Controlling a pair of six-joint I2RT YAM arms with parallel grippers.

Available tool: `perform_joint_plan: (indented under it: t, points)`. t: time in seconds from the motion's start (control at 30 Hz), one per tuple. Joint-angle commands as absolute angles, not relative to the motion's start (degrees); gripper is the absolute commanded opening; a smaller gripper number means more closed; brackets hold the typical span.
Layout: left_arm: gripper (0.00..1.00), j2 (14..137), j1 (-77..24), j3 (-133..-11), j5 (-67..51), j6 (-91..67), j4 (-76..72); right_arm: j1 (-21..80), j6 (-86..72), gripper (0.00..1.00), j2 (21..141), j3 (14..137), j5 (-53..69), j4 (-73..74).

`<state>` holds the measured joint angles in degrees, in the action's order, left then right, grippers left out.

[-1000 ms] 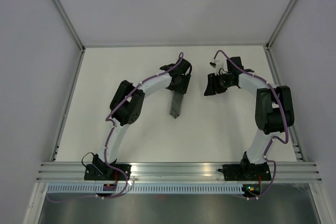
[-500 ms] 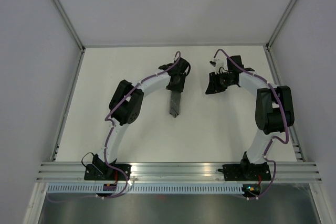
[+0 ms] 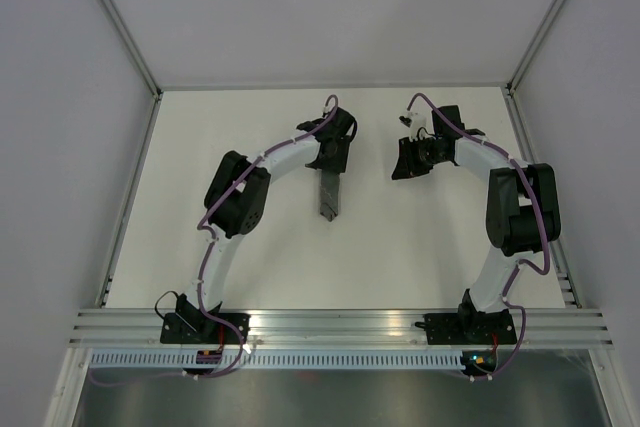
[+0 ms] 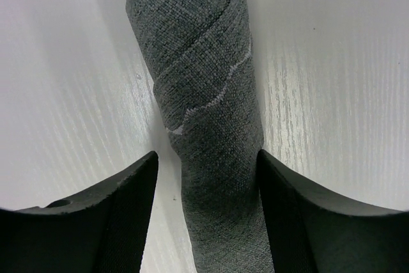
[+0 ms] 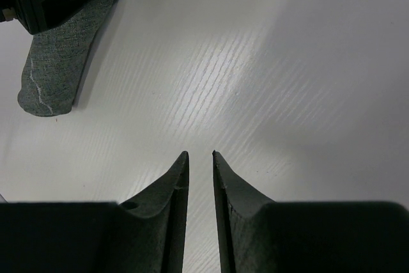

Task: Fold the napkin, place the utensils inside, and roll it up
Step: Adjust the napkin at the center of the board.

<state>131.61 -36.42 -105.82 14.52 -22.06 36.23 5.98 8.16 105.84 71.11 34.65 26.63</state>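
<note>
The napkin [image 3: 329, 197] is a tight dark grey roll lying on the white table, its pale hem line showing in the left wrist view [image 4: 204, 81]. My left gripper [image 3: 329, 173] [image 4: 206, 155] is open astride the roll's far end; the right finger touches the cloth, while a strip of table shows beside the left finger. My right gripper [image 3: 405, 167] [image 5: 200, 153] hovers to the right of the roll, its jaws a narrow slit apart with nothing between them. The roll's near end [image 5: 61, 68] shows at upper left in the right wrist view. The utensils are hidden.
The white table [image 3: 420, 247] is bordered by grey walls and by metal rails at the left [image 3: 135, 187] and right [image 3: 545, 187]. The arm bases sit on the aluminium rail [image 3: 340, 325] at the near edge.
My left gripper has shifted slightly toward the far left, and the roll has moved a little with it. The right gripper's jaws have narrowed; that arm has barely moved.
</note>
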Motion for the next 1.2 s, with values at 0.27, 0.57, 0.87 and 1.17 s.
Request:
perform_joint_plan:
  t: [0.27, 0.57, 0.87, 1.17]
  points:
    - [0.74, 127.1, -35.8, -102.9, 12.1, -23.1, 35.5, 5.8, 8.8, 0.26, 104.7, 73.5, 34.5, 28.1]
    - [0.74, 125.7, -35.7, -102.9, 13.1, -24.1, 34.8, 5.8, 8.8, 0.26, 105.1, 73.4, 35.2, 28.0]
    - [0.74, 125.2, -35.7, -103.0, 13.2, -24.0, 33.6, 5.8, 9.3, 0.26, 105.3, 73.7, 35.2, 28.7]
    - [0.76, 124.8, -35.6, -103.0, 12.7, -23.3, 32.0, 5.8, 9.8, 0.26, 105.5, 73.9, 35.3, 29.0]
